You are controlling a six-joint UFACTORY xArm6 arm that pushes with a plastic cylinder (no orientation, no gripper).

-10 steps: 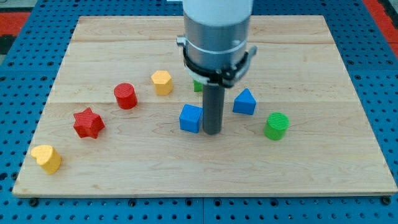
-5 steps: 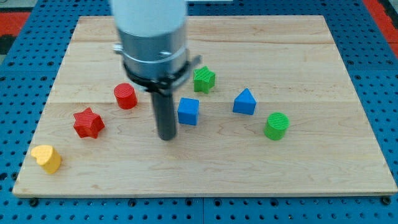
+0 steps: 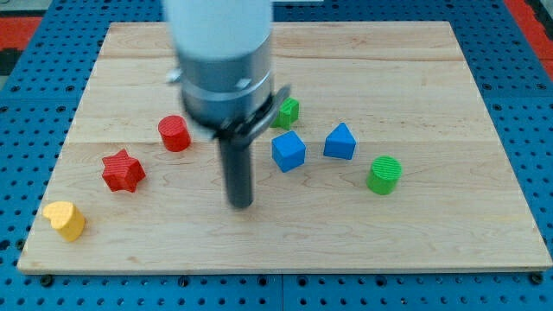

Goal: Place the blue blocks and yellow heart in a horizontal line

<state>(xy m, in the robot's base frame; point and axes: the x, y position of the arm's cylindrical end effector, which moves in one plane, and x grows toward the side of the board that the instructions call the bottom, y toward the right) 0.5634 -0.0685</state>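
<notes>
A blue cube (image 3: pixel 288 150) lies near the board's middle, with a blue triangular block (image 3: pixel 340 142) just to its right. The yellow heart (image 3: pixel 66 219) lies at the board's lower left corner. My tip (image 3: pixel 241 204) rests on the board to the lower left of the blue cube, a short gap away from it. The arm's body hides the area above the tip, including the yellow hexagonal block seen earlier.
A red cylinder (image 3: pixel 174 133) and a red star (image 3: pixel 123 170) lie left of my tip. A green block (image 3: pixel 288 111) peeks out beside the arm, above the blue cube. A green cylinder (image 3: pixel 384 174) lies at the right.
My tip swung from the blue cube's right side around to its left. The blue cube has slid right, closer to the blue triangular block. The arm now covers the yellow hexagon.
</notes>
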